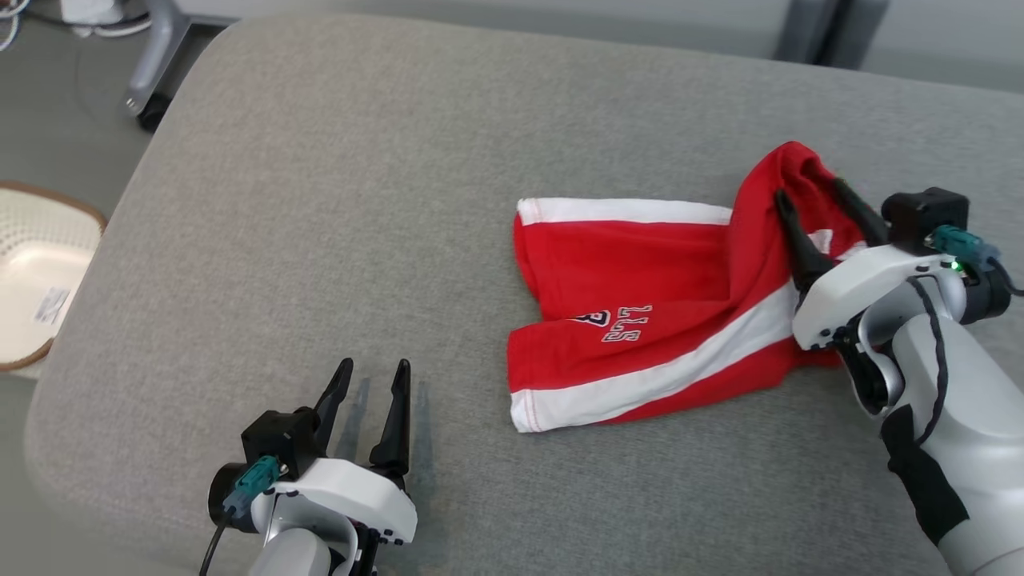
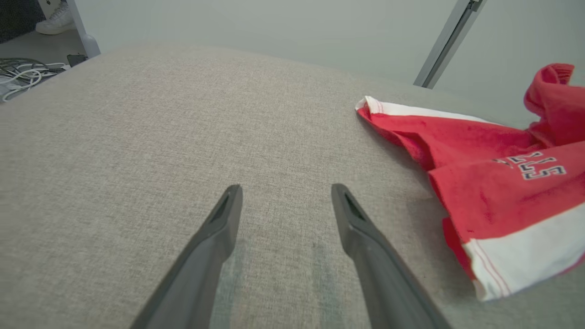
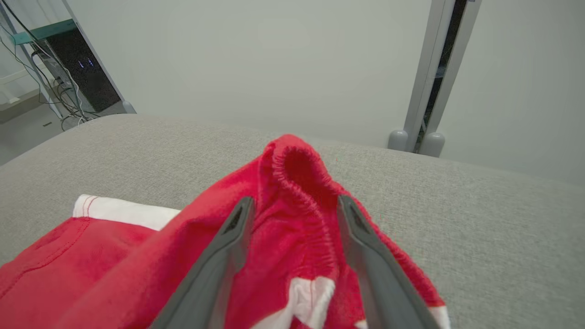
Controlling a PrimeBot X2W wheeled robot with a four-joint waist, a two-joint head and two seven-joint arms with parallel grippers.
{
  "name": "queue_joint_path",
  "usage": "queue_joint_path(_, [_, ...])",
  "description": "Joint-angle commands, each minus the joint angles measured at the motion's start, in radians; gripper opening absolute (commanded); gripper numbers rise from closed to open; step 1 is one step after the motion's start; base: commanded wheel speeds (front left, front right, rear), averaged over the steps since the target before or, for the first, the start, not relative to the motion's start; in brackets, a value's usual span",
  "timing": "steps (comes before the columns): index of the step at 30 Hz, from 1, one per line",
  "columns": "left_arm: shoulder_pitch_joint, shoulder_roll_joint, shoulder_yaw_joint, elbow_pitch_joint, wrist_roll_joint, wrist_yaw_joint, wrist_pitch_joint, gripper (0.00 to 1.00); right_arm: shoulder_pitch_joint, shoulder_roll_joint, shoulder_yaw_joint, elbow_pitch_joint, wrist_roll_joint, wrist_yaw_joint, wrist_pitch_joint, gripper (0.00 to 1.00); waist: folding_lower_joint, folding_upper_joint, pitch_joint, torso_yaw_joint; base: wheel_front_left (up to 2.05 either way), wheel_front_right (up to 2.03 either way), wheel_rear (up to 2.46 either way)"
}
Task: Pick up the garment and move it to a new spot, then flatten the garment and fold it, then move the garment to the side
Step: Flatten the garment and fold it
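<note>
The garment (image 1: pixel 640 264) is a pair of red shorts with white stripes and dark lettering, lying crumpled on the right half of the grey padded surface (image 1: pixel 320 200). Its elastic waistband is bunched up into a peak at the right end. My right gripper (image 1: pixel 810 190) is open, its two fingers straddling that raised waistband (image 3: pixel 297 169), with red cloth between them. My left gripper (image 1: pixel 372 376) is open and empty over bare grey fabric near the front edge, left of the shorts. In the left wrist view the garment (image 2: pixel 502 192) lies to the right of the left gripper (image 2: pixel 286 187).
A pale woven basket (image 1: pixel 32 264) stands on the floor past the surface's left edge. A metal leg with a caster (image 1: pixel 152 72) is at the far left. Upright posts (image 3: pixel 427 91) stand behind the far edge. Cables (image 2: pixel 23 77) lie on the floor.
</note>
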Motion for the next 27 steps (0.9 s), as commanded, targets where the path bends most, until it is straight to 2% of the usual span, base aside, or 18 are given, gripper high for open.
queue_joint_path(1, [-0.021, 0.003, 0.001, -0.006, -0.006, 0.005, -0.001, 1.00, -0.016, -0.002, -0.008, 0.018, 0.003, 0.000, -0.013, 1.00, 0.0000, 0.0000, 0.032, 0.032, 0.00, 0.00, 0.00])
queue_joint_path(5, [-0.012, 0.003, 0.004, -0.019, -0.007, 0.016, -0.001, 1.00, -0.013, 0.002, 0.001, 0.059, 0.028, 0.000, -0.049, 1.00, 0.0000, 0.0000, 0.041, 0.020, 0.00, 0.00, 0.00])
queue_joint_path(9, [-0.021, 0.003, 0.001, -0.030, -0.009, 0.015, -0.001, 1.00, 0.019, -0.010, 0.029, 0.045, 0.066, 0.000, -0.065, 1.00, 0.0000, 0.0000, 0.048, -0.005, 0.00, 0.00, 0.00])
queue_joint_path(14, [-0.036, 0.004, -0.004, -0.041, -0.012, 0.016, -0.001, 1.00, 0.057, -0.027, 0.042, -0.006, 0.120, 0.000, -0.072, 1.00, 0.0000, 0.0000, 0.051, -0.036, 0.00, 0.00, 0.00])
queue_joint_path(20, [-0.036, 0.004, 0.002, -0.048, 0.002, 0.014, -0.001, 1.00, 0.117, -0.036, 0.054, -0.129, 0.170, 0.000, -0.072, 1.00, 0.0000, 0.0000, 0.045, -0.063, 0.00, 0.00, 0.00])
queue_joint_path(27, [-0.033, 0.004, 0.003, -0.053, 0.004, 0.007, -0.001, 1.00, 0.132, -0.055, 0.089, -0.139, 0.202, 0.000, -0.073, 1.00, 0.0000, 0.0000, 0.044, -0.067, 0.00, 0.00, 0.00])
